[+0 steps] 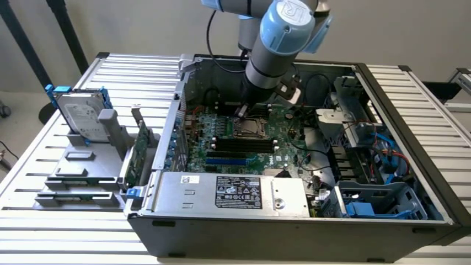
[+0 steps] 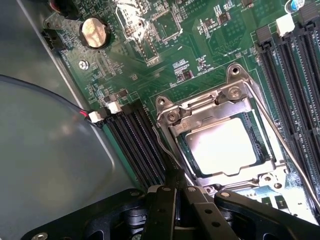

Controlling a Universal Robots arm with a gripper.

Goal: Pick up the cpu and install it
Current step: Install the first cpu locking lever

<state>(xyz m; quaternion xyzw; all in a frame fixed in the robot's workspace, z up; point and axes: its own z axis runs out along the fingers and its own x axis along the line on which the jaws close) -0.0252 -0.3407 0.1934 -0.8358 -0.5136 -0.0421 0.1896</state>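
Silver-grey cpu (image 2: 225, 147): square, lying flat, seated in socket, metal retention frame (image 2: 200, 107) down around its rim. Socket on green motherboard (image 2: 210, 55), between black memory slots (image 2: 135, 145), inside open computer case (image 1: 294, 237) on slatted surface (image 1: 66, 232). Tool (image 2: 172, 187): fingers together, nothing clamped, tips at frame's edge, cpu just beyond them. Judgement: cpu already placed; tool nearest frame and wire lever (image 2: 280, 140).

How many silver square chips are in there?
1. The cpu lies in the metal socket frame on the green motherboard, by the gripper. Others could be hidden behind the arm.
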